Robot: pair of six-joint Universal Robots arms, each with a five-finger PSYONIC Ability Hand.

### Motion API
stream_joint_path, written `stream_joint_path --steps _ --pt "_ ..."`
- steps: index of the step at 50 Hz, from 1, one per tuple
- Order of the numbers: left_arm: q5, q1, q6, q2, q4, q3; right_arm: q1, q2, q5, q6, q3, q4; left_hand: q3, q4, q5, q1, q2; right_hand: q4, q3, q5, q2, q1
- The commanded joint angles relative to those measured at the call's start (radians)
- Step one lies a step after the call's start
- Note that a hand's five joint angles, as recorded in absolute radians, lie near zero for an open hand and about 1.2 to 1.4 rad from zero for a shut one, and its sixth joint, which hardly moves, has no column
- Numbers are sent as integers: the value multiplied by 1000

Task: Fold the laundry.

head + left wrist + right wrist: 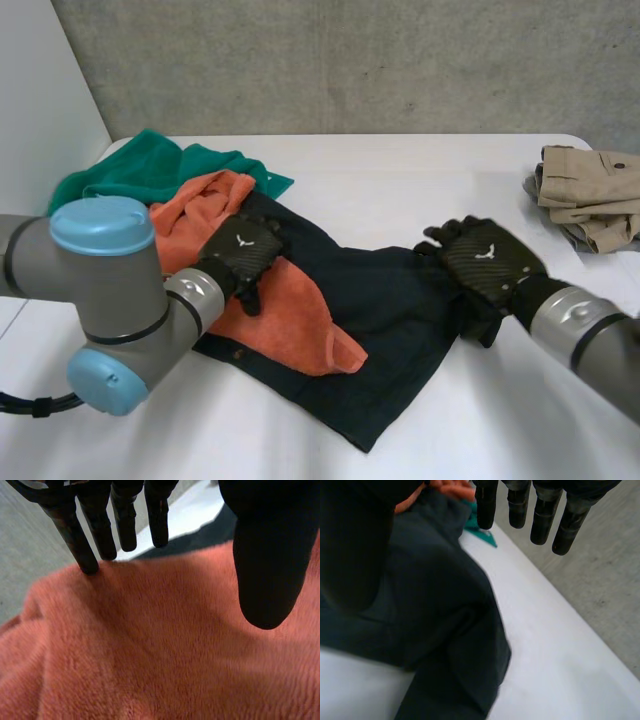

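Table (420,180) bears rumpled dark garment (400,300) (orange towel (300,310) atop).

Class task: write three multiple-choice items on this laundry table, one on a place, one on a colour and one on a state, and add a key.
1. Where does the folded beige garment lie?
A) near the right edge of the table
B) on the floor
C) in a basket

2. What colour is the towel under the left hand?
A) green
B) orange
C) white

3. How are the fingers of the right hand?
A) curled round cloth
B) straight and open
C) covered by cloth

Key:
1 A, it sits apart from the pile, by that edge.
2 B, the left wrist view shows orange pile beneath the fingers.
3 B, the right wrist view shows them straight above the dark garment.
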State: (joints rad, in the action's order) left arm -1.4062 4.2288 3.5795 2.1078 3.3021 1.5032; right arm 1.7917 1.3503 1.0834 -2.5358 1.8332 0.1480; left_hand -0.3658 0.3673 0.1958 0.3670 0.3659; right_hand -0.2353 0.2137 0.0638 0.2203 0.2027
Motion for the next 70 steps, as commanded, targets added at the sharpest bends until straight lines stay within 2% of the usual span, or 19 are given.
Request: stream_joint_path --steps 1,3,5,7,9,10,13,18,27,30,31,33,34,36,50,58,64,68,70 --pt "0 -1 4 96 68 -53 48 -105 105 34 -5 85 -185 183 180 183 184 61 -39 -64 -46 -28" --pt "-2 -1 5 104 83 -60 54 -137 113 43 -3 100 -299 298 295 298 299 39 -18 -42 -24 -7" --pt "-3 2 5 107 114 -67 60 -155 113 51 -3 113 -680 678 675 679 680 -58 79 55 73 90" --pt "-7 3 5 106 134 -69 64 -177 113 61 -6 133 -994 993 989 993 994 -370 392 367 385 403" --pt "-29 13 5 97 162 -74 64 -186 113 66 -11 146 -1030 1029 1026 1029 1030 -758 779 755 773 790" --pt "-46 14 5 93 174 -75 64 -192 115 68 -15 162 -1030 1029 1026 1029 1030 -1157 1179 1154 1172 1190" --pt "-121 19 7 49 200 -75 60 -194 122 75 -22 183 -1030 1029 1026 1029 1030 -1161 1183 1158 1176 1194" --pt "-197 72 9 -77 235 -80 54 -192 161 118 -26 183 -1030 1029 1026 1029 1030 -1161 1183 1158 1176 1194" --pt "-304 367 38 -115 355 -214 57 -183 181 126 -17 182 -1030 1029 1026 1029 1030 -1161 1183 1158 1176 1194" --pt "-335 392 67 -107 369 -233 64 -181 182 123 -11 182 -1030 1029 1026 1029 1030 -1161 1183 1158 1176 1194" --pt "-339 398 71 -107 378 -236 66 -180 181 123 -11 180 -868 867 864 867 868 -1161 1183 1158 1176 1194" --pt "-336 387 70 -104 386 -221 67 -178 182 123 -8 180 -496 494 491 494 495 -1161 1183 1158 1176 1194" --pt "-335 372 71 -104 383 -203 67 -178 182 123 -6 180 -72 71 68 71 72 -1161 1183 1158 1176 1194" --pt "-330 343 71 -107 381 -175 67 -178 182 123 -3 180 191 -193 -196 -193 -191 -1161 1183 1158 1176 1194" --pt "-194 65 68 -192 306 110 54 -158 187 118 -6 180 161 -163 -166 -162 -161 -1161 1183 1158 1176 1194" --pt "-134 51 58 -183 116 199 44 -134 187 118 -29 183 129 -130 -133 -130 -129 -1161 1183 1158 1176 1194" --pt "-137 91 56 -128 146 192 31 -132 188 121 -41 177 129 -130 -133 -130 -129 -1147 1169 1144 1162 1180" --pt "-140 117 36 -69 191 160 29 -132 196 112 -38 160 123 -124 -127 -124 -123 61 -39 -64 -46 -28" --pt "-140 125 18 -40 194 132 29 -132 204 111 -40 151 103 -104 -107 -104 -103 61 -39 -64 -46 -28"
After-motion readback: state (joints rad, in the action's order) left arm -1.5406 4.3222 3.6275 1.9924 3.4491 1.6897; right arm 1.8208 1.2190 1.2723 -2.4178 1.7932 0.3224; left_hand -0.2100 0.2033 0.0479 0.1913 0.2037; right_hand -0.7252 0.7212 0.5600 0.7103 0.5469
